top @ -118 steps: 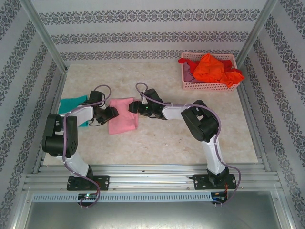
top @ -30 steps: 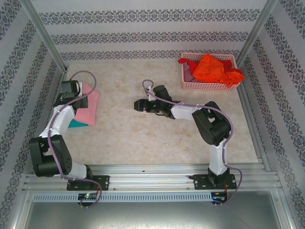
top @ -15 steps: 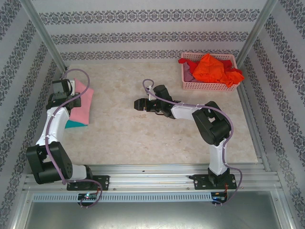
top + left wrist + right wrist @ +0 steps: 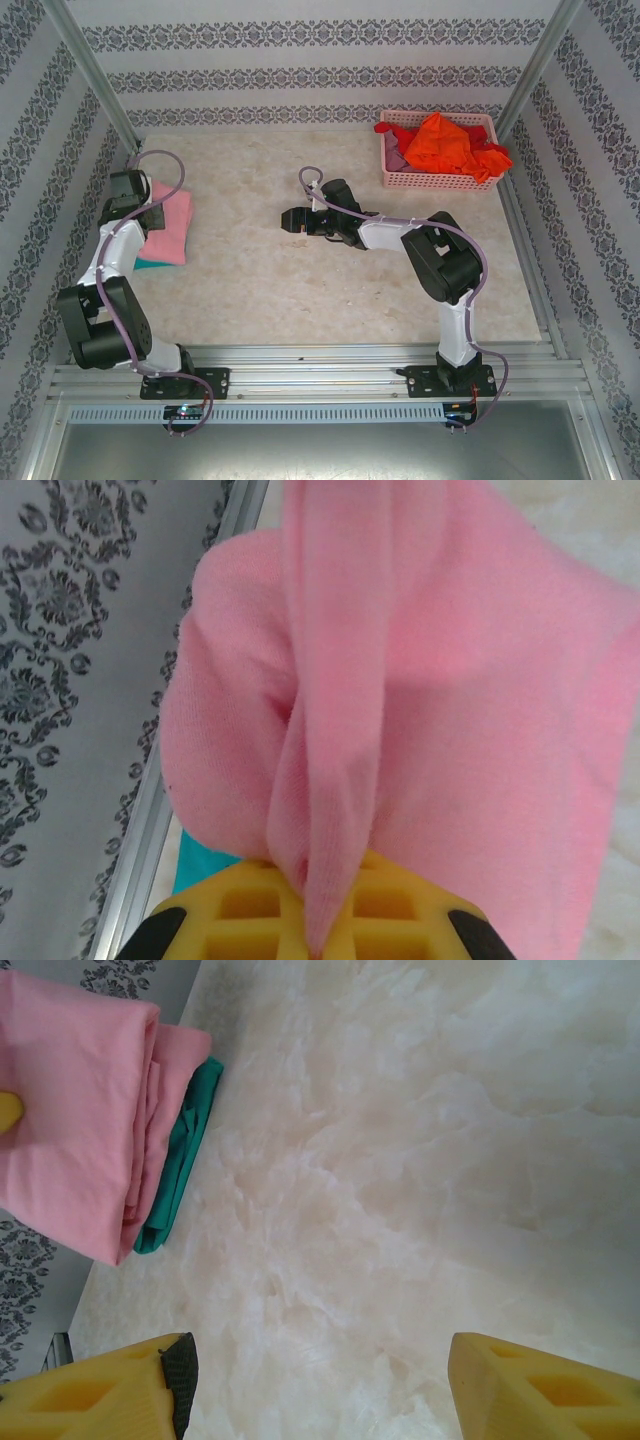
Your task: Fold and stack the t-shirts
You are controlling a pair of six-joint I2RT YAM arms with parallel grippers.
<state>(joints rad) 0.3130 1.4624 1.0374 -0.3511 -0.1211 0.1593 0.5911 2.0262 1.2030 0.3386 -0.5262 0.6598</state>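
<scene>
We see the pale marbled tabletop (image 4: 300, 290) running out under both arms. At its left edge the folded light pink cloth t-shirt (image 4: 172, 225) sits over the folded teal cloth t-shirt (image 4: 150, 262), hiding all but a thin teal strip along the near side. The left arm covers the pink one's far corner. In the left wrist view the pink cloth's edges run past the frame, so we cannot trace its outline.

In the far right corner, the pink plastic lattice basket (image 4: 440, 182) holds an orange t-shirt (image 4: 440, 140) heaped over a red t-shirt (image 4: 493, 157) and a mauve t-shirt (image 4: 396, 160). Their shapes are too tangled to make out.

The left gripper (image 4: 312, 920) is clamped on a bunched ridge of the pink t-shirt. The right gripper (image 4: 320, 1390) hovers mid-table, jaws wide, holding nothing.
</scene>
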